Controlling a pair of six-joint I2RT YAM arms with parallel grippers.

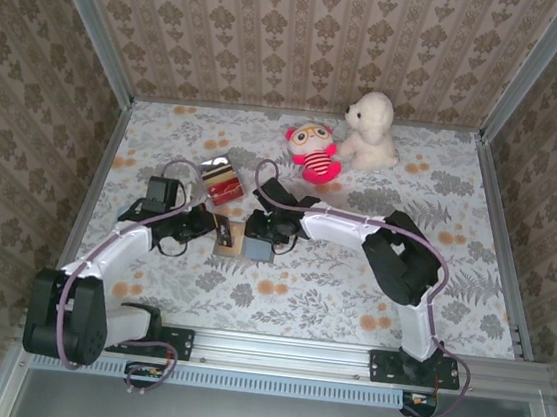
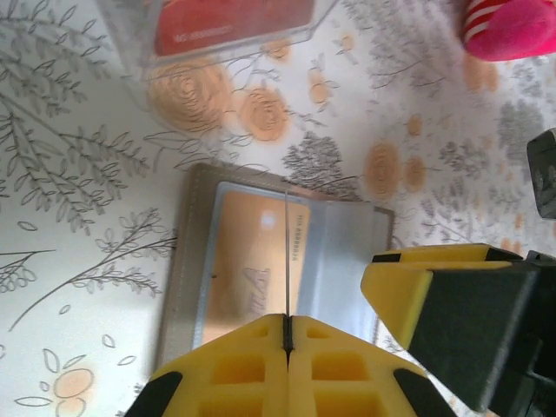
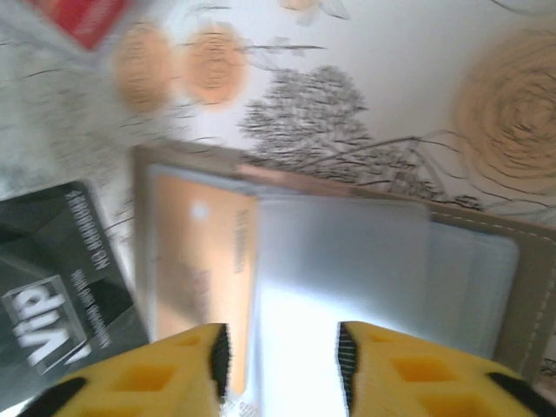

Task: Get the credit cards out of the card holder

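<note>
The left gripper (image 2: 287, 330) is closed on one thin card (image 2: 287, 252), seen edge-on and judged to be the dark one. The right gripper (image 3: 282, 347) is held narrowly open just above the card holder (image 3: 469, 261), whose long axis runs across its fingers. One gold card (image 3: 195, 261) sits in the leaf on the left arm's side. One red card (image 2: 230, 22) lies beyond in a clear plastic box.
</note>
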